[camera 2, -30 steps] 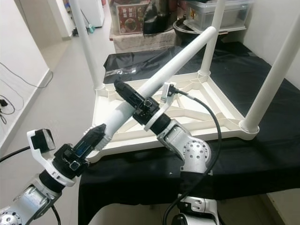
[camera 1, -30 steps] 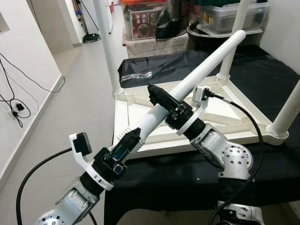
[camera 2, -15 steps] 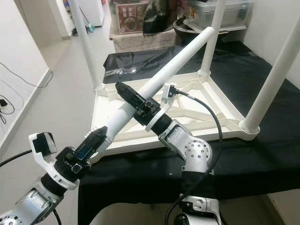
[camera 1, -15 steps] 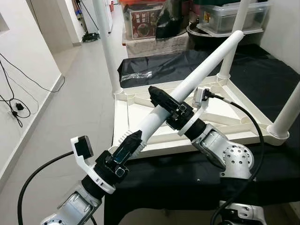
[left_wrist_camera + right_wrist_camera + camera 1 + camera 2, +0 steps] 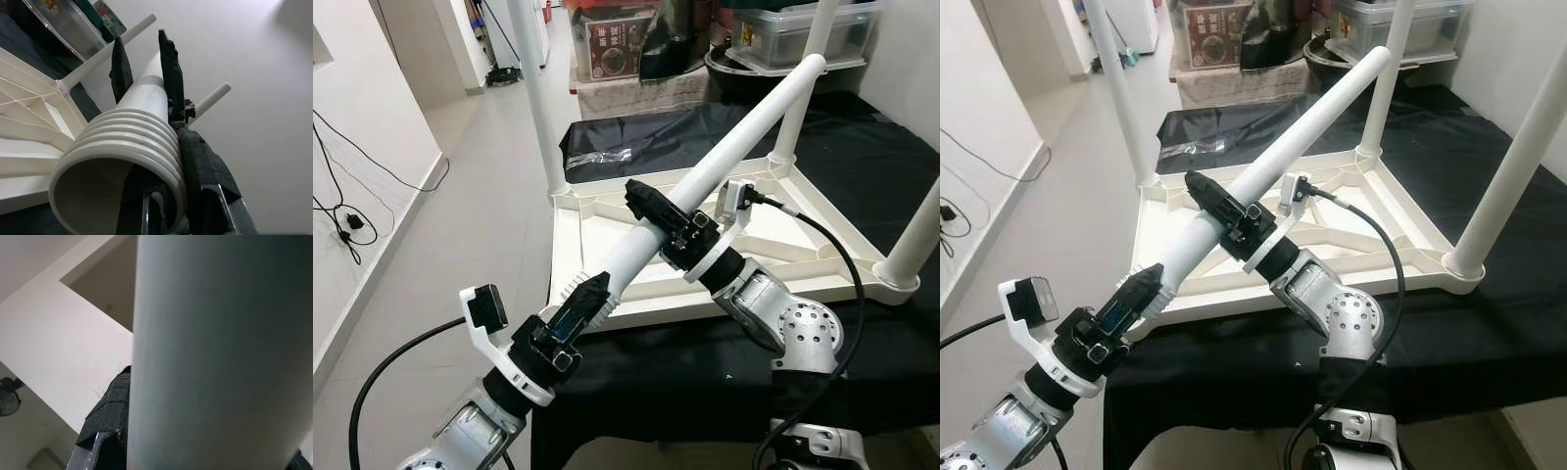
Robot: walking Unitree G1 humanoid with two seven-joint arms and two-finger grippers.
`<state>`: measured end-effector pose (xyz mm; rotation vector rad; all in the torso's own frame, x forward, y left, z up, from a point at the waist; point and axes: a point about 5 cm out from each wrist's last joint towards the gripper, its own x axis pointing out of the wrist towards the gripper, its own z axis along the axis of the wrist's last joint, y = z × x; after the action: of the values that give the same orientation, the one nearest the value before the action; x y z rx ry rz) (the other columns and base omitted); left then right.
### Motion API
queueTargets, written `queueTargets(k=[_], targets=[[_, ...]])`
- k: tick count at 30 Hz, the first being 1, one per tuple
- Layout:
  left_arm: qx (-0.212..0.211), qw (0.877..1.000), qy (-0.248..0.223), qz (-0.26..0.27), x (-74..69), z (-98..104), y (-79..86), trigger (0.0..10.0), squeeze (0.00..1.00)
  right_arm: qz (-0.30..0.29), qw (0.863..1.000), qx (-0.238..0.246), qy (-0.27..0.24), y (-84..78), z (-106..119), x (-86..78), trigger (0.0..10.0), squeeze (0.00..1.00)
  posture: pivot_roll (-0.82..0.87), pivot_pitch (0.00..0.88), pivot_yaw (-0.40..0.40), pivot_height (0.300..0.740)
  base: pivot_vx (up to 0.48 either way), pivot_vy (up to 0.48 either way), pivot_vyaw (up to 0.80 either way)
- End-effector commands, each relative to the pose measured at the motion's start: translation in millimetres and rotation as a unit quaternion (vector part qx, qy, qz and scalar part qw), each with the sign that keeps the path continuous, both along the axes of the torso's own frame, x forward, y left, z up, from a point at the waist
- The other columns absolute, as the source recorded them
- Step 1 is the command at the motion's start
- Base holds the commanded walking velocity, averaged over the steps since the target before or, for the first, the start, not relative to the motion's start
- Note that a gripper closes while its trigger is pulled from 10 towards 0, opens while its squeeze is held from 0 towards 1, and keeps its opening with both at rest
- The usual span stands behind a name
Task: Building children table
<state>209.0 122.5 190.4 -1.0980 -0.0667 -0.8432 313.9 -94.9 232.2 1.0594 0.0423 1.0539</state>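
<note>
White table leg (image 5: 724,157) runs diagonally from lower left to upper right of the head views, tilted, smooth end high near the top right, threaded ribbed end (image 5: 122,152) low at frame centre-left. Right gripper (image 5: 656,211) is clamped around the leg near its lower third, fingers closed on it from both sides; the right wrist view is mostly the leg's grey-white surface (image 5: 220,352) with one black finger (image 5: 110,416) at its edge. Left gripper (image 5: 582,304) sits at the ribbed end, lower left of centre; in the left wrist view one finger (image 5: 205,176) lies against the ribs, so it looks like a narrow hold on the threaded end, though the second finger is hidden behind the ribs and I can't confirm that side. Upside-down white tabletop (image 5: 607,225) lies flat on a black-covered worktop (image 5: 901,176), ribbed underside up. Three legs are already standing in it: one at the far left corner (image 5: 538,98), one at the far right corner (image 5: 803,88), one at the near right corner (image 5: 920,235). The ribbed end hangs just off the tabletop's near left corner, not seated. Clutter of boxes (image 5: 617,44) and a clear bin (image 5: 793,34) sits behind, tiled floor (image 5: 460,196) at left.
</note>
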Motion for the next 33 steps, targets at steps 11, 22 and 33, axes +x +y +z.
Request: queueTargets(k=[11,22,33], targets=[[0.002,0.999,0.036,-0.014,1.0,-8,-3.9,10.0,1.0,-0.005,1.0,-0.016,-0.006,1.9,4,1.2,0.0,0.0,-0.13,0.046,0.053,0.74,0.0,0.0,0.0],[-0.004,0.999,0.023,-0.026,-3.2,-6,0.4,10.0,1.0,-0.036,0.999,-0.006,-0.019,-10.6,13,11.9,0.0,0.0,-0.13,0.035,0.06,0.74,0.0,0.0,0.0],[0.0,0.999,0.032,-0.021,-3.6,-9,0.6,10.0,0.0,-0.099,0.995,-0.006,-0.013,-30.9,18,30.8,0.0,0.0,-0.12,0.031,0.055,0.74,0.0,0.0,0.0]])
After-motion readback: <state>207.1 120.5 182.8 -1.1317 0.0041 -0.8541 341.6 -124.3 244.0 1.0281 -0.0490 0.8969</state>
